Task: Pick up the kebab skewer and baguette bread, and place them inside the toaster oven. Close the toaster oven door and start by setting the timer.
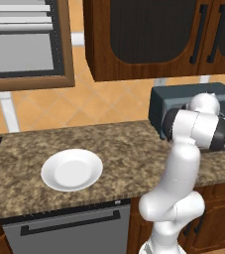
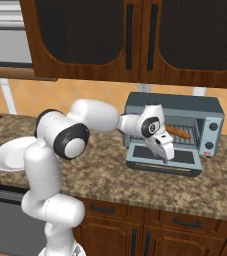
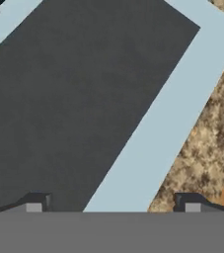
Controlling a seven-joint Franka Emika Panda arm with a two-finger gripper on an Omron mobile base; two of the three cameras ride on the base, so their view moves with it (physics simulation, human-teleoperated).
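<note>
The oven (image 2: pixel 173 131) sits on the granite counter (image 1: pixel 109 149), against the tiled wall and under the dark wooden cabinets (image 2: pixel 135 40). Its door (image 2: pixel 164 157) is folded all the way down flat in front of it, so the inside is open. On the wire rack inside the oven there's the baguette (image 2: pixel 177 132), lying lengthwise across the rack, orange-brown and easy to spot from the right base view. Can't make out the skewer anywhere, too small or hidden to say. The gripper (image 2: pixel 168 153) hangs right over the door, pointing down at it, just in front of the oven's mouth. In the hand view you get the dark glass of the door with its pale grey frame running diagonally, and a bit of counter off to one side; the fingertips (image 3: pixel 34 203) sit far apart at the bottom, spread wide with nothing between them. Well off to the left of the oven, a white plate (image 1: pixel 72 169) sits on the counter, nothing on it, above the dishwasher (image 1: pixel 67 228). A window (image 1: pixel 25 42) is on the wall farther left of the oven.
</note>
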